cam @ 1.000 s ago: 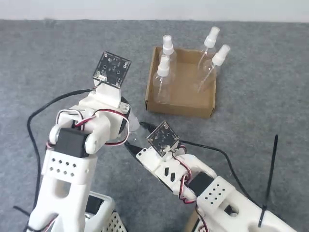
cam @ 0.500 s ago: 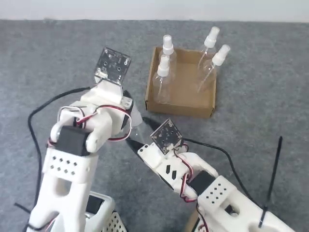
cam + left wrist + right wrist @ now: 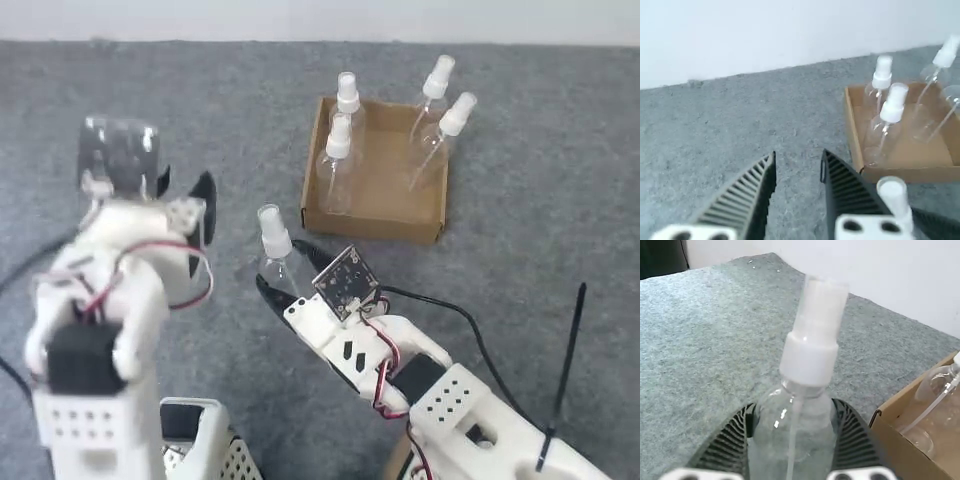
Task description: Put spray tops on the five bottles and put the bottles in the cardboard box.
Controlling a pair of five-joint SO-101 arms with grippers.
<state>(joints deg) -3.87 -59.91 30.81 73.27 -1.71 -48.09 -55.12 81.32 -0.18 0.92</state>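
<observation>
Jaws of left gripper (image 3: pixel 182 190) partly open, nothing between them; it sits left of centre in the high view, well apart from the work. Centre frame: fifth bottle (image 3: pixel 279 268) upright held above grey mat (image 3: pixel 520 270), spray top (image 3: pixel 270 226) on, body clamped by right gripper (image 3: pixel 290 272). The right wrist view shows both fingers pressed against the clear body. Upper right of centre: cardboard box (image 3: pixel 370 228) holding four capped bottles (image 3: pixel 338 170), two near its left side, two leaning toward its far right corner. Likely risks: base clipping the box's near wall if carried low; slick plastic slipping or tilting in the grip; incoming bottle knocking the leaners over. Cannot tell whether the top is fully seated.
</observation>
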